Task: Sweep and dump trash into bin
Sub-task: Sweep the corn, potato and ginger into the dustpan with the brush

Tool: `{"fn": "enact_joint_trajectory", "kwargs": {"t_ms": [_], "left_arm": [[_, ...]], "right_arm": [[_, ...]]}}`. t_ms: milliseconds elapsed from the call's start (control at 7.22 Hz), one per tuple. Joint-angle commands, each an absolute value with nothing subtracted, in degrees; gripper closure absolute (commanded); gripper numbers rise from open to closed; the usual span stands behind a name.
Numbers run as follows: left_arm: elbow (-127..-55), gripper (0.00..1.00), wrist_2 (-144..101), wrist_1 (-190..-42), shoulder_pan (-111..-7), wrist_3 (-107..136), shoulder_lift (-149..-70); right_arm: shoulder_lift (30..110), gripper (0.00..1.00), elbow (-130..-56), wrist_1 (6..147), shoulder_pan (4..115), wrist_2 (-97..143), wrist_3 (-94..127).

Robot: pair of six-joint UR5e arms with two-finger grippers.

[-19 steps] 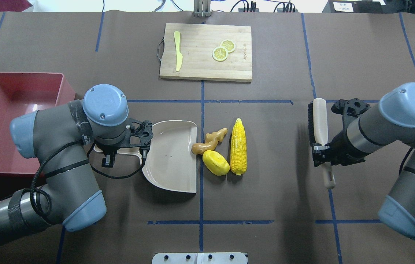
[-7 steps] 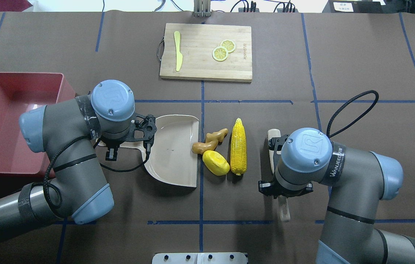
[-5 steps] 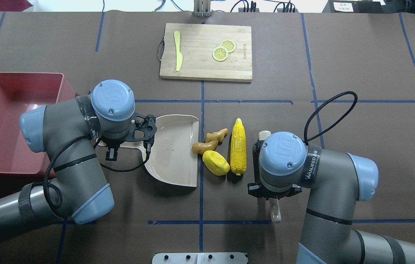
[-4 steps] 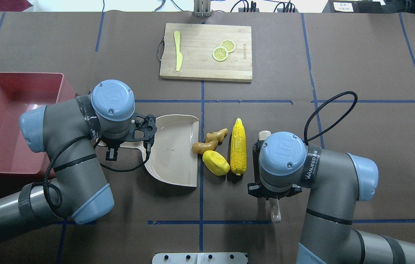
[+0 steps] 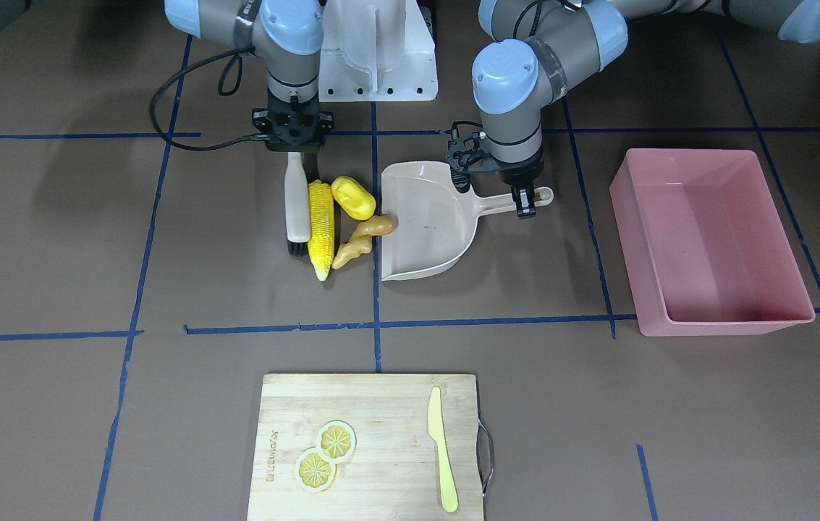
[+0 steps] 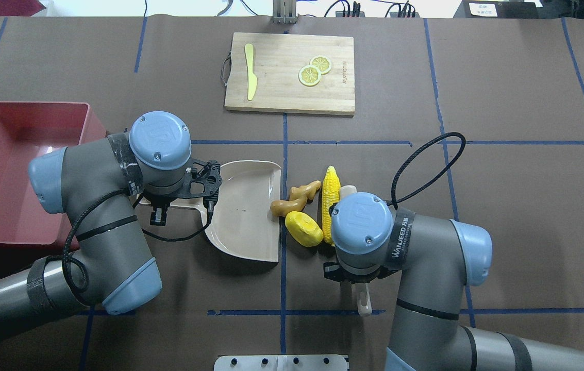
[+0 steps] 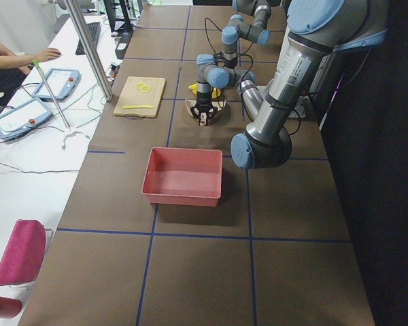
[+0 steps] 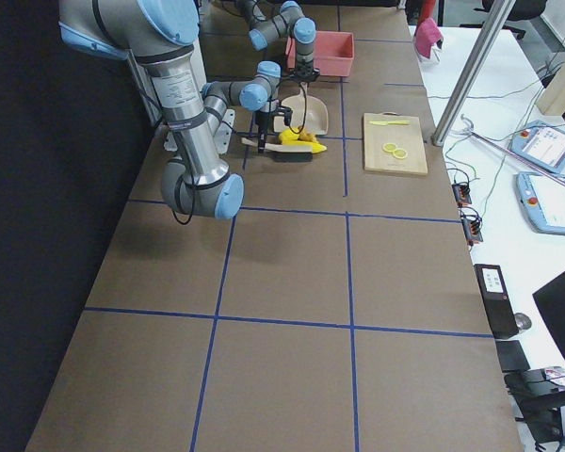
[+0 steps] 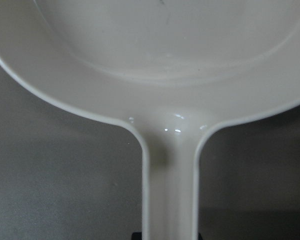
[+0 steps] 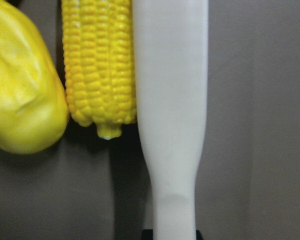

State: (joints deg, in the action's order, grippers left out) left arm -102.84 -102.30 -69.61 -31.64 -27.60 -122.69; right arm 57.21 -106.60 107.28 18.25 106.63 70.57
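We hold the brush in our right gripper, lengthwise against the corn midway along the counter, with potato and ginger loose beyond it, then the dustpan clamped in our left gripper toward the bin at the left edge.

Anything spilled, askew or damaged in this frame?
Nothing stands out. The corn cob, potato-like lump and ginger root lie together between the brush and the mouth of the dustpan. The bin sits upright and empty; nothing looks damaged.
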Motion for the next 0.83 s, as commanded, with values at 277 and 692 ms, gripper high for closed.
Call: {"fn": "enact_joint_trajectory", "kwargs": {"t_ms": [277, 692], "left_arm": [[-102.75, 1.00, -102.22, -69.61, -31.55, -26.90, -122.70], [-102.74, 0.99, -102.22, -69.52, -31.46, -25.93, -123.13]], "right_arm": [[52.92, 1.00, -104.94, 106.70, 16.18, 103.46, 70.31], [48.43, 1.00, -98.37, 103.56, 15.47, 103.27, 69.08]]}}
